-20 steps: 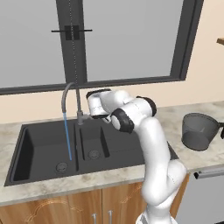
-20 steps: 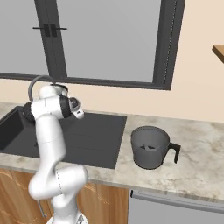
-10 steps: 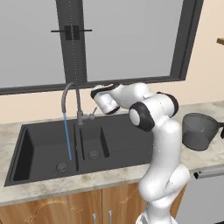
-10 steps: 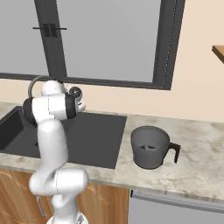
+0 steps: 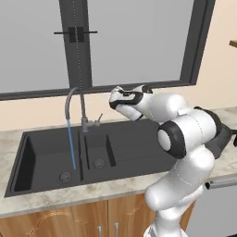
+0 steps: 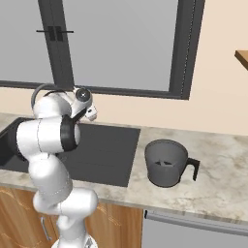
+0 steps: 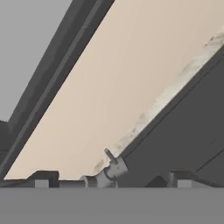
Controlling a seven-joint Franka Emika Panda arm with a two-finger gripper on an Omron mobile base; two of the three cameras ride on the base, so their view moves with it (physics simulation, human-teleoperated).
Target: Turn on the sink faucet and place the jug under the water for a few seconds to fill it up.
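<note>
With the water (image 5: 71, 143) now running blue from the sink faucet (image 5: 76, 104) into the sink (image 5: 44, 159), the tool (image 5: 116, 98) has let go of the lever, backed off, jaws wide and empty, leaving the jug (image 6: 166, 162) waiting on the desk (image 6: 218, 180).

In my tilted hand view I see the faucet base (image 7: 111, 172) with its small lever (image 7: 109, 155) low in the frame, where the speckled counter edge (image 7: 175, 87) meets the black sink (image 7: 188, 140), beneath a beige wall (image 7: 113, 87) and a dark window frame (image 7: 57, 65).
</note>
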